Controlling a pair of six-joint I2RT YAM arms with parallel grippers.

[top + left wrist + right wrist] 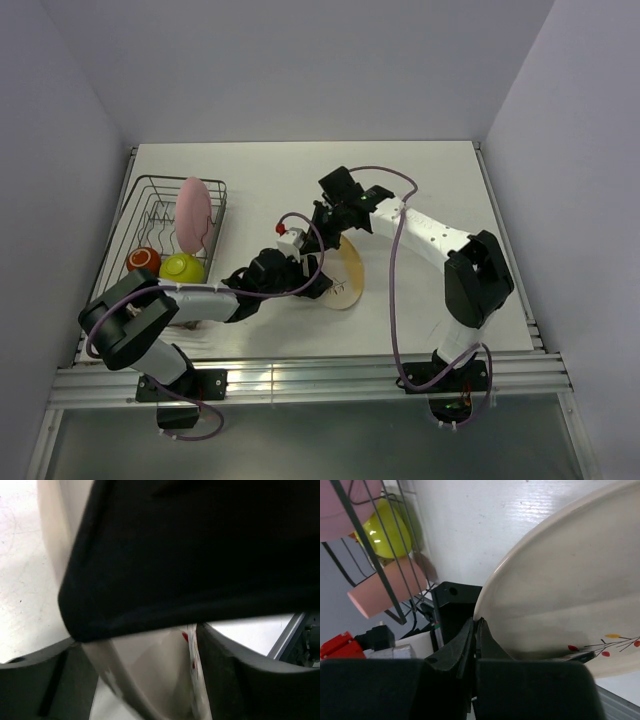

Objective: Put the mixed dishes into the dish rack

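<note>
The cream-and-orange plate (347,280) stands on edge at mid-table, its leaf sprig showing in the right wrist view (560,580). My right gripper (328,240) is shut on its rim (476,630). My left gripper (308,283) is open around the same plate (150,665), whose rim lies against the right finger (240,675). The dish rack (140,182) at the far left holds the upright pink plate (193,213), the lime-green bowl (182,267) and the dark red-orange mug (143,260). The salmon-pink cup (385,587) lies by the rack's wires (370,555). The small grey-tan cup is out of view.
The rack sits against the left wall, close to the left arm's elbow. A large dark body, probably the right gripper, fills the upper part of the left wrist view. Cables loop from both arms over the middle of the table (420,170).
</note>
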